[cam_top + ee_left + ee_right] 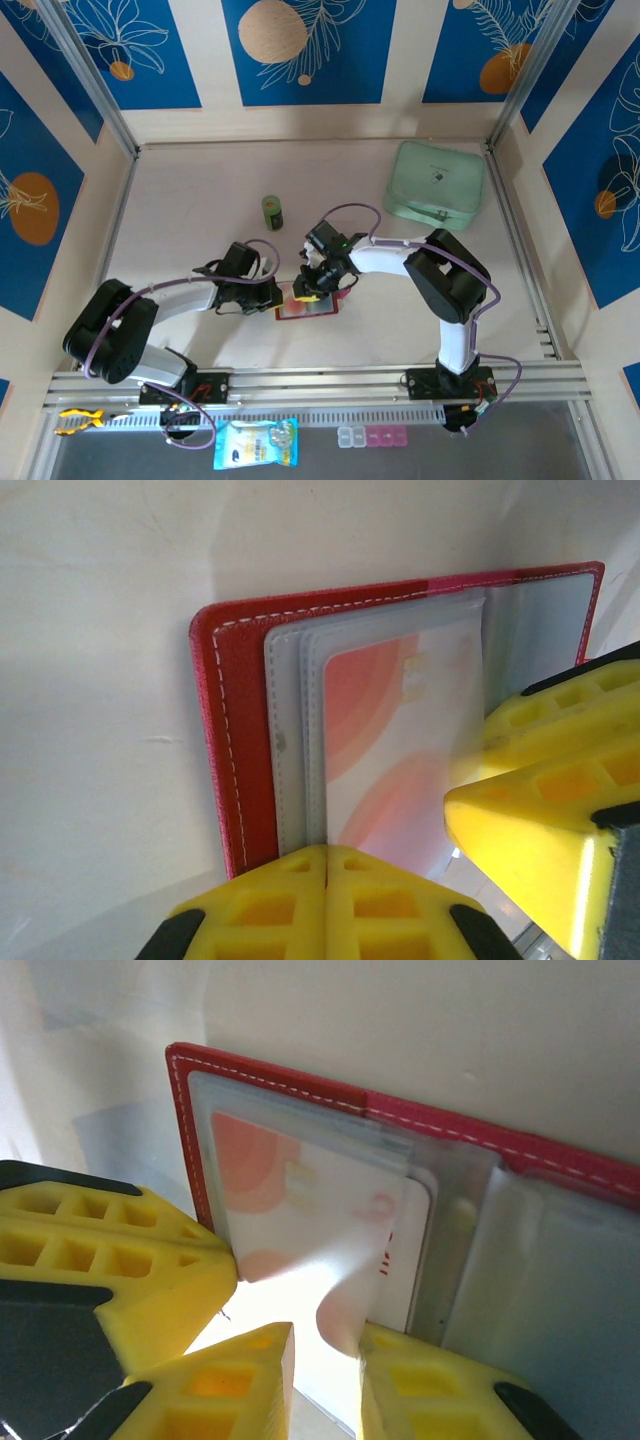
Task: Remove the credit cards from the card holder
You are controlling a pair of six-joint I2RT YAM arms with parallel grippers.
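Observation:
The red card holder (322, 311) lies open on the table between both grippers, its red cover (235, 730) and rim (440, 1120) framing clear sleeves. Credit cards (390, 740) with pale red circles sit inside the sleeves (290, 1200); a whiter one with a red mark (405, 1260) lies behind. My left gripper (272, 296) is shut, tips (325, 852) touching the sleeves' near edge. My right gripper (308, 290) stands narrowly open (327, 1360) over the cards, and a curled clear flap (345, 1315) leans against one finger. Both grippers nearly touch.
A small green jar (273, 211) stands behind the holder. A mint-green pouch (436, 183) lies at the back right. In front of the near rail lie a blue-white packet (256, 443) and a pill box (372, 436). Metal frame posts border the table.

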